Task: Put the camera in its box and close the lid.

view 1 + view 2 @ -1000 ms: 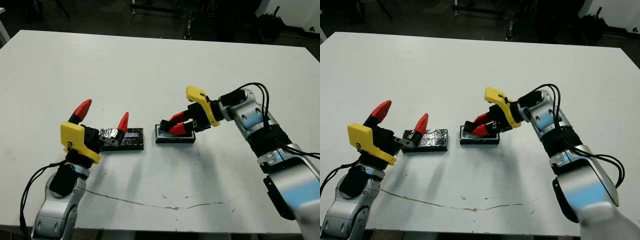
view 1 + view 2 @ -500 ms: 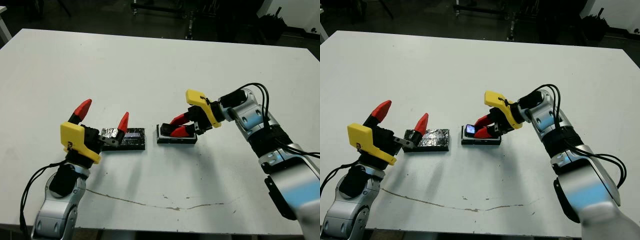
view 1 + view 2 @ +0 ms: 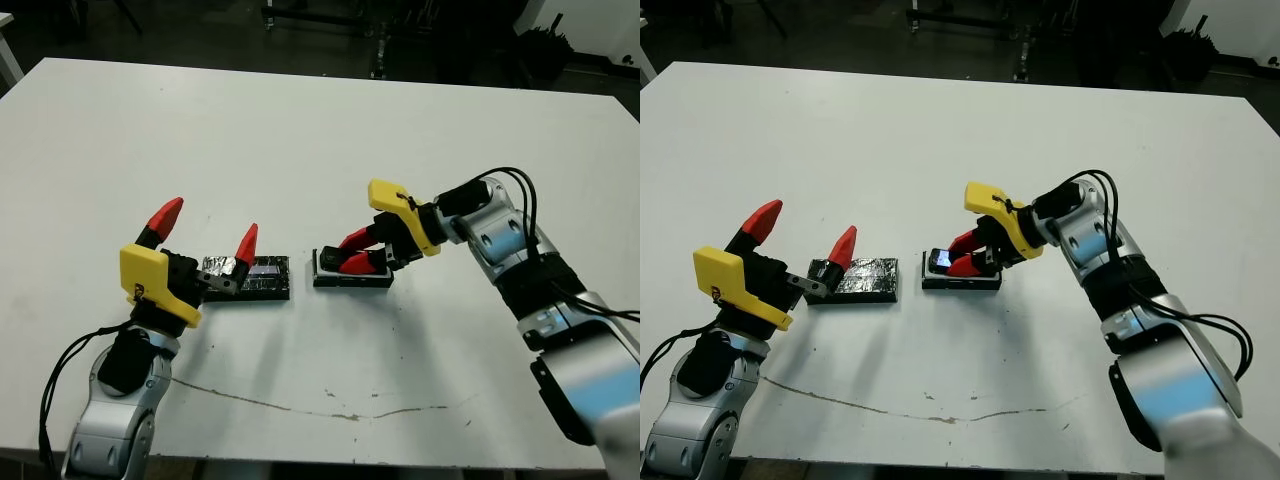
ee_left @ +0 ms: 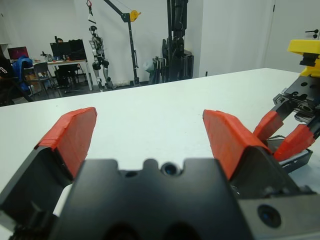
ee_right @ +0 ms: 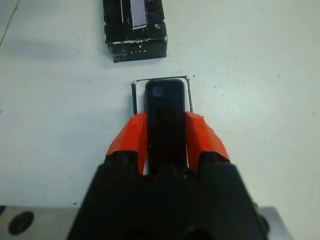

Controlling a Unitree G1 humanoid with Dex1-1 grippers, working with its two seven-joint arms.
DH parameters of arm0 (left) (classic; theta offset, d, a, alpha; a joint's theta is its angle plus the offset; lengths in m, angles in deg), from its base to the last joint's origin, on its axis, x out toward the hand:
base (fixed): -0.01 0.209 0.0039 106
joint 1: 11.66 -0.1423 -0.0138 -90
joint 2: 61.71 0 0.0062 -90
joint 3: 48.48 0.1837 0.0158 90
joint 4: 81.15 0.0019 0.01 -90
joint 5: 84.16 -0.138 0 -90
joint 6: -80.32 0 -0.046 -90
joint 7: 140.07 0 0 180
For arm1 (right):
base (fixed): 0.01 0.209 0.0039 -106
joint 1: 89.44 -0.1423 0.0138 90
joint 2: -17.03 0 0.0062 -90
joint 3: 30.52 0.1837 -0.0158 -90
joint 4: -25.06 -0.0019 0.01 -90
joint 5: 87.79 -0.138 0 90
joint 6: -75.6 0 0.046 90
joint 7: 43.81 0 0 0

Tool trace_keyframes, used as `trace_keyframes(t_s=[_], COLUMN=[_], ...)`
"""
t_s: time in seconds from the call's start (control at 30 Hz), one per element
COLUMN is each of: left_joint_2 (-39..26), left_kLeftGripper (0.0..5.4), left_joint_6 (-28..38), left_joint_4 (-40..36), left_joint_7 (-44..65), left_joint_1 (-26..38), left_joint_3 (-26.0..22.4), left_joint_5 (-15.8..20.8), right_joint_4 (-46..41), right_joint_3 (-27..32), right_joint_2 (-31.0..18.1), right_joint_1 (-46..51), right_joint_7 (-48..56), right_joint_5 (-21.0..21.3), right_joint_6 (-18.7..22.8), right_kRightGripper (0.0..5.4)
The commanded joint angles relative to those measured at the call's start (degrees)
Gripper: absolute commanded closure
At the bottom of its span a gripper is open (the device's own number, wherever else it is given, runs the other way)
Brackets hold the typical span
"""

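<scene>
On the white worktop (image 3: 300, 130) three task things are seen near the middle. The camera (image 5: 164, 117) is gripped by the right pincer (image 5: 165, 137): its two red fingers (image 5: 127, 140) are pressed against the long sides of the black bar, one on each side. The camera is held over the box (image 3: 350, 272), along its length, and the white lining of the box is visible at both sides of the bar and at its free end. It cannot be told whether the camera already rests on the lining or is just above it. The free end of the camera is pointed to the left, toward the lid.

The lid (image 3: 255, 277) is laid flat on the worktop, just left of the box and apart from it, with a narrow strip of bare worktop between them. A pale strip is seen on its glossy face.

The left pincer (image 3: 205, 232) is held open, with its red fingers (image 4: 72, 132) spread widely and nothing between them. It is raised at the left end of the lid, and one fingertip is seen in front of the lid's left part; the lid is not touched.

A thin dark crack line (image 3: 300, 405) is seen across the near part of the worktop.
</scene>
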Motion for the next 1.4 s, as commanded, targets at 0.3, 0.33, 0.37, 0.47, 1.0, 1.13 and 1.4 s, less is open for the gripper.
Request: trace_keyframes(t_s=[0.3,0.33,0.37,0.47,1.0,1.13,1.4], left_joint_2=[-0.2,-0.24,-0.19,-0.14,-0.05,0.1,0.12], left_kLeftGripper=[0.0,0.0,0.0,0.0,0.0,0.0,0.0], left_joint_6=[-0.21,-0.25,-0.2,0.17,-0.62,-0.98,-0.54], left_joint_4=[-0.15,-0.14,-0.05,0.28,-0.81,-1.21,-0.73], left_joint_7=[-0.11,-0.09,0.04,0.23,-0.37,-0.72,-0.5], left_joint_1=[-0.63,-0.61,-0.57,-0.43,-1.24,-1.48,-1.32], left_joint_3=[0.16,0.17,0.13,0.09,0.32,0.59,0.63], left_joint_5=[-0.44,-0.44,-0.19,0.03,-0.33,-0.62,-0.19], right_joint_4=[-3.54,-3.98,-4.32,-5.43,-38.01,-46.41,-51.94], right_joint_3=[2.46,2.89,3.67,5.28,24.38,23.65,16.75], right_joint_2=[-3.98,-4.03,-3.98,-4.14,-3.96,-1.23,0.91], right_joint_1=[0.28,0.25,0.31,0.33,16.21,25.16,31.9], right_joint_7=[0.62,0.82,1.13,1.68,-27.81,-38.51,-46.99], right_joint_5=[-0.84,-1.42,-2.41,-4.63,-11.08,-8.63,-4.1], right_joint_6=[3.08,3.9,4.41,4.96,10.83,10.91,9.9], right_kRightGripper=[1.9,1.77,1.63,1.19,0.29,0.87,2.04])
